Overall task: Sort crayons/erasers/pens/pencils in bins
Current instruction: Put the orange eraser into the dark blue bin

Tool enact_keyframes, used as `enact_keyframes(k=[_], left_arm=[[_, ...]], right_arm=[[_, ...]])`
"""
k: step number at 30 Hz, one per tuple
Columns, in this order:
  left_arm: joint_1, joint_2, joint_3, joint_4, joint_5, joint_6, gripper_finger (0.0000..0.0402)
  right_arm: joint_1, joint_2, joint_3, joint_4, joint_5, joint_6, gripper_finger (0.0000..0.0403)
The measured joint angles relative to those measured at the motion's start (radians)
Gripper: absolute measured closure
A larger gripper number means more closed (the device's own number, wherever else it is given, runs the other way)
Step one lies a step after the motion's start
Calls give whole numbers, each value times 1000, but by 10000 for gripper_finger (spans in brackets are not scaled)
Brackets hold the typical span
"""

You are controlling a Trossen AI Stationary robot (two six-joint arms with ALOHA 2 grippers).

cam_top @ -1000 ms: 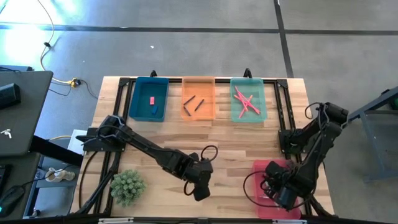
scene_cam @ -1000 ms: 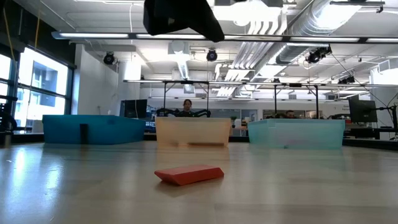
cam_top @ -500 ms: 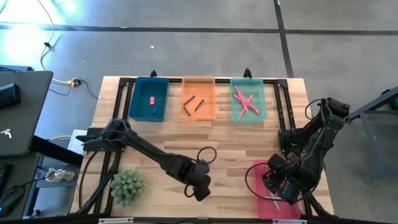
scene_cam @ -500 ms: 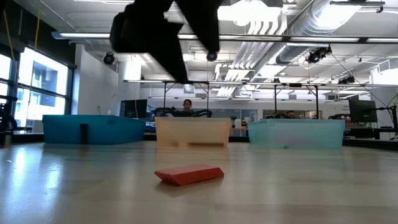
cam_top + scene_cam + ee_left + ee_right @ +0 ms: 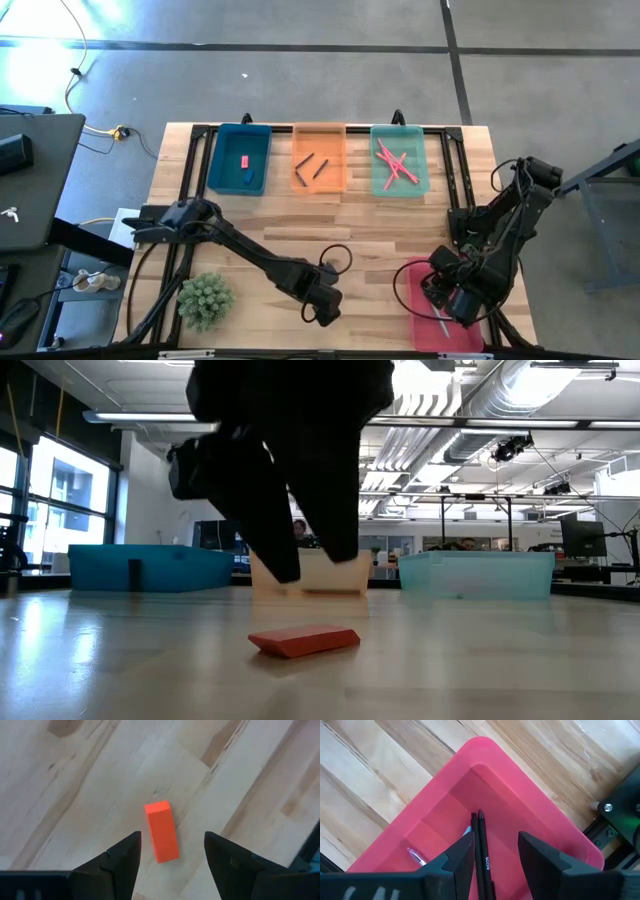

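— What is held in each bin?

— In the dark blue bin [image 5: 240,158] a pink eraser [image 5: 244,160] and a blue one [image 5: 246,179] are seen. Dark crayons [image 5: 311,164] are kept in the orange bin [image 5: 319,157], and salmon-pink pencils [image 5: 393,162] lie crossed in the light teal bin [image 5: 399,159]. In the red-pink bin [image 5: 485,805], set near the worktop's [image 5: 380,230] front right corner, black pens [image 5: 483,851] are laid side by side.

— And the pincers?

— The left pincer [image 5: 171,851] is half open and lowered over an orange-red eraser [image 5: 162,831], which lies flat on the bare worktop between the fingers [image 5: 126,854], untouched. The right pincer [image 5: 492,851] is held partly open above the red-pink bin; nothing is gripped, the pens lying in the bin under the gap.
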Motion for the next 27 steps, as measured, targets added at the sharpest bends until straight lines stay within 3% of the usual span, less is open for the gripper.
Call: enact_keyframes(k=[14, 27], left_arm=[[-4, 70, 3, -3, 3, 27, 197], [-16, 123, 13, -64, -60, 217, 198]], right_arm=[[0, 0, 0, -2, 1, 8, 258], [0, 0, 0, 1, 2, 17, 258]])
